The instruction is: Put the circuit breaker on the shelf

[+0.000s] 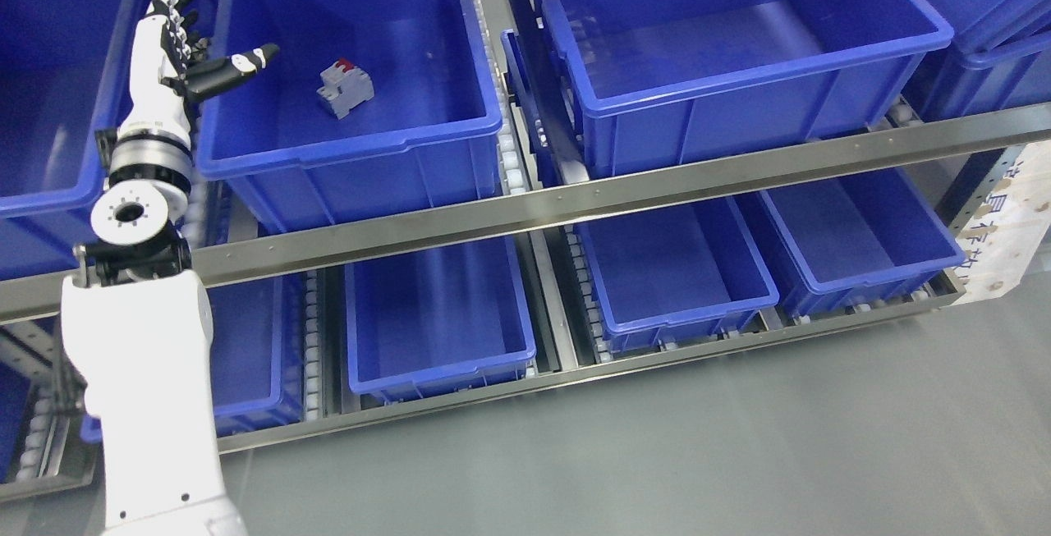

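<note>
A small grey circuit breaker with a red switch lies on the floor of a large blue bin on the upper shelf level. My left hand is raised at the bin's left rim, fingers spread and thumb pointing toward the breaker. It holds nothing and stands apart from the breaker, to its left. The white left arm comes up from the lower left. The right arm is out of view.
More blue bins stand around: one at the far left, one to the right, several on the lower level. A steel shelf rail runs across. Roller tracks separate the bins. Grey floor lies below.
</note>
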Controlling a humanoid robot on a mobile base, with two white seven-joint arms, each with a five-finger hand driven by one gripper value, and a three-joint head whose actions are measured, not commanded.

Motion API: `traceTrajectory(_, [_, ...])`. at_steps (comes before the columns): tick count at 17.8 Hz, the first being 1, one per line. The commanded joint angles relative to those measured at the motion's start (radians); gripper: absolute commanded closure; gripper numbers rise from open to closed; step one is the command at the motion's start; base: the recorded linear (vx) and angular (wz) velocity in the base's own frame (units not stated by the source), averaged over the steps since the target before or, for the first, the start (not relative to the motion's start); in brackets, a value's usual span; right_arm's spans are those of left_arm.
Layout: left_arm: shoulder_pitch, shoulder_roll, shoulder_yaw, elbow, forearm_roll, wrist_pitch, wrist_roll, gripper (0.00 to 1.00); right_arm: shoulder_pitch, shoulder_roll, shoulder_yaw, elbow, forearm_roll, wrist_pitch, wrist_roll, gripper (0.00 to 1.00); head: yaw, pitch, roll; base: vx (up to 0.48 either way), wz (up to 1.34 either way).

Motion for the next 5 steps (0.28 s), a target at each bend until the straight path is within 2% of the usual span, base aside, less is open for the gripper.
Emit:
traceTrajectory(1, [0.141, -0.046, 0.015, -0.364, 0.006, -0.038, 0.028, 0.00, 0.000, -0.017, 0.020, 0.000, 0.000, -0.014, -0.001, 0.00, 0.0000, 0.000, 0.000, -0.199, 0.17])
traceTrajectory(5, [0.186, -0.046, -0.028, -0.358, 0.038, -0.047, 0.029, 0.00, 0.000, -0.017, 0.020, 0.000, 0.000, -0.014, -0.001, 0.00, 0.0000, 0.000, 0.000, -0.100, -0.06])
